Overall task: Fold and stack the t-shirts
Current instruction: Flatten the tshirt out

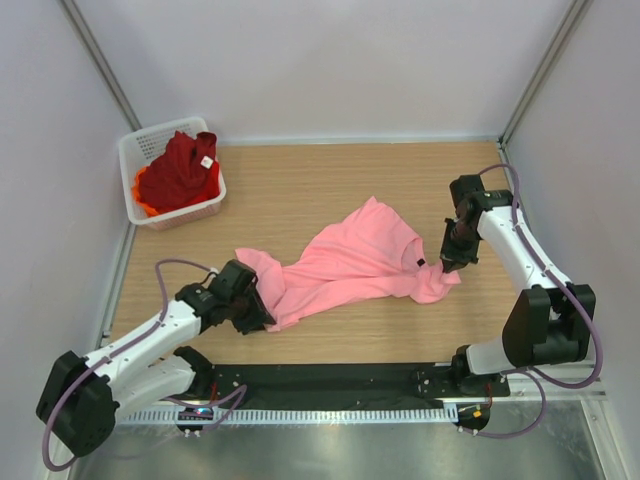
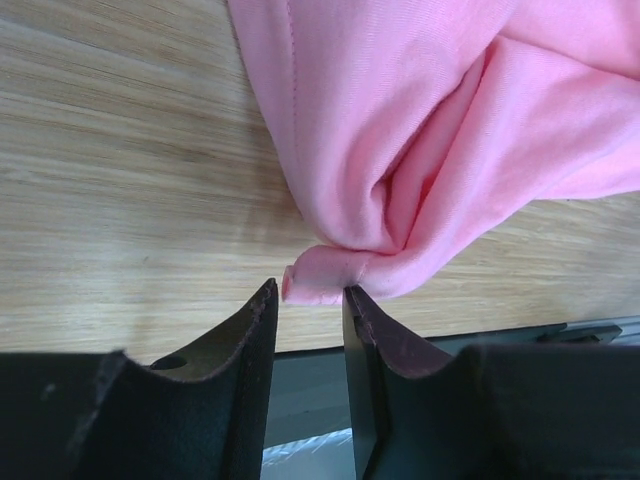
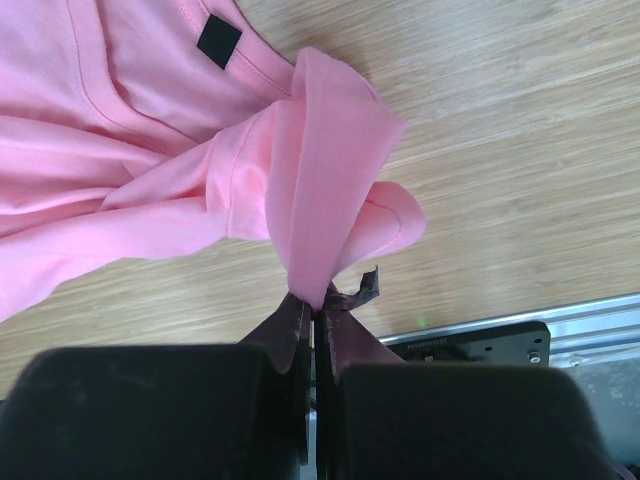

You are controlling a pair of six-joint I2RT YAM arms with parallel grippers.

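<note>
The light pink t-shirt [image 1: 350, 262] lies crumpled across the middle of the table. My right gripper [image 1: 449, 266] is shut on a fold at its right end, next to the collar with the black tag [image 3: 218, 40]; the fingers [image 3: 296, 325] pinch the cloth tight. My left gripper [image 1: 262, 318] is at the shirt's lower left end. Its jaws stand apart, with a bunched corner of pink cloth [image 2: 325, 280] just at the fingertips [image 2: 262, 300], not clamped. The dark red t-shirt [image 1: 182, 170] with a small white tag lies in the basket on top of the orange one [image 1: 143, 206].
The white mesh basket [image 1: 135, 150] stands at the back left corner. A black strip and metal rail [image 1: 330, 385] run along the table's near edge, close behind both grippers. White walls enclose the table on three sides.
</note>
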